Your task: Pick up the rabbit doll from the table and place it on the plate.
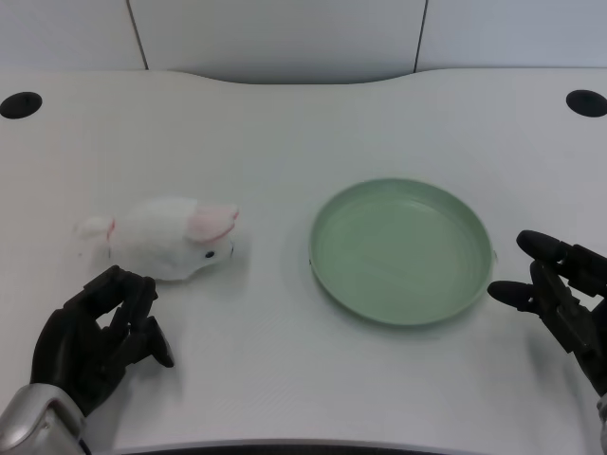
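Two task things lie on the white worktop [285, 379], well apart from each other: the rabbit doll [173, 238] on the left and the green plate [400, 249] to the right of centre. The doll is white and plush, lying on its side with its pink-lined ears [211, 224] and dark eye toward the plate and a small tail [95, 227] pointing away from it. It touches neither the plate nor any hand. The left hand [100, 334] sits near the front left corner, just in front of the doll and close to it; its black fingers [137, 294] are curled inward and appear to hold nothing, though the palm is turned away from the camera, so the inside of the fist is hard to see. The plate is round and shallow with a raised rim, resting flat. Two dark round holes [20, 104] mark the far corners of the worktop.
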Available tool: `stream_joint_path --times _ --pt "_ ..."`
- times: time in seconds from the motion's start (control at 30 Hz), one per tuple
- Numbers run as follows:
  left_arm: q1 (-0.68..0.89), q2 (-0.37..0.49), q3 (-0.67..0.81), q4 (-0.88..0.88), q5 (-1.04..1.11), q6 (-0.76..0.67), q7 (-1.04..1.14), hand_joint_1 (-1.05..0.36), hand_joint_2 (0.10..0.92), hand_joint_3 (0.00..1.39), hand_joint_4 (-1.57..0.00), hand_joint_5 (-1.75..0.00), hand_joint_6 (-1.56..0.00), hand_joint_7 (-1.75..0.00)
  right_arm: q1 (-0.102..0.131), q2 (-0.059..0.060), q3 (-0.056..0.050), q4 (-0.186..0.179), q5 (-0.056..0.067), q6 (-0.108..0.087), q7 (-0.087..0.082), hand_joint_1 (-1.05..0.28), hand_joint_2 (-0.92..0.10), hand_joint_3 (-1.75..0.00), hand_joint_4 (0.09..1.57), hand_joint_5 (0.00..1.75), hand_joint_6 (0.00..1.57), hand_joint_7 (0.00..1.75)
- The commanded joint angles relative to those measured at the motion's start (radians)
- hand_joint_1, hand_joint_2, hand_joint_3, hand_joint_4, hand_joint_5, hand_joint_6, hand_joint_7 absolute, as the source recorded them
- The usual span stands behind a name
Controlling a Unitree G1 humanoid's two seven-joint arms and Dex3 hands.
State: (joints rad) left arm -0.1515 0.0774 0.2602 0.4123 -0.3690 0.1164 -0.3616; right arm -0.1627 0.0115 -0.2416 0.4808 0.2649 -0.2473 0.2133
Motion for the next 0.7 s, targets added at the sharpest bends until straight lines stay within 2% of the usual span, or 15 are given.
stream_joint_path --times 0.03,0.17,0.27,0.37,0.57,0.7 --pt "0.006 0.01 0.008 0.0 -0.003 0.009 0.012 -0.56 0.921 0.47 -0.95 -1.75 -0.65 -1.75 0.006 -0.005 -0.004 -0.003 0.007 -0.006 -0.003 -0.2 -0.92 -0.34 1.06 0.43 1.12 0.01" --pt "0.012 0.008 0.006 -0.007 -0.001 0.013 0.016 -0.55 0.921 0.48 -0.94 -1.75 -0.65 -1.75 0.005 -0.005 -0.005 -0.001 0.009 0.0 -0.004 -0.21 -0.92 -0.34 1.06 0.42 1.12 0.0" --pt "0.015 0.008 0.003 -0.011 0.003 0.011 0.019 -0.55 0.921 0.48 -0.92 -1.75 -0.63 -1.75 0.003 -0.005 -0.007 0.002 0.014 -0.004 0.002 -0.2 -0.92 -0.35 1.06 0.42 1.12 0.01" --pt "0.018 0.006 0.003 -0.008 0.001 0.0 0.012 -0.54 0.921 0.48 -0.9 -1.75 -0.63 -1.75 0.006 -0.003 -0.005 -0.008 0.011 -0.001 -0.003 -0.2 -0.92 -0.34 1.07 0.42 1.13 0.01" --pt "0.013 0.004 0.006 -0.007 -0.002 0.002 0.014 -0.55 0.921 0.47 -0.94 -1.75 -0.66 -1.75 0.005 -0.003 -0.007 -0.007 0.013 0.0 -0.004 -0.2 -0.92 -0.34 1.07 0.42 1.13 0.01" --pt "0.019 0.007 -0.001 -0.005 0.01 -0.024 0.005 -0.55 0.921 0.47 -0.92 -1.75 -0.62 -1.75 0.006 -0.003 -0.006 -0.007 0.013 0.003 -0.003 -0.2 -0.92 -0.34 1.06 0.41 1.13 0.01"
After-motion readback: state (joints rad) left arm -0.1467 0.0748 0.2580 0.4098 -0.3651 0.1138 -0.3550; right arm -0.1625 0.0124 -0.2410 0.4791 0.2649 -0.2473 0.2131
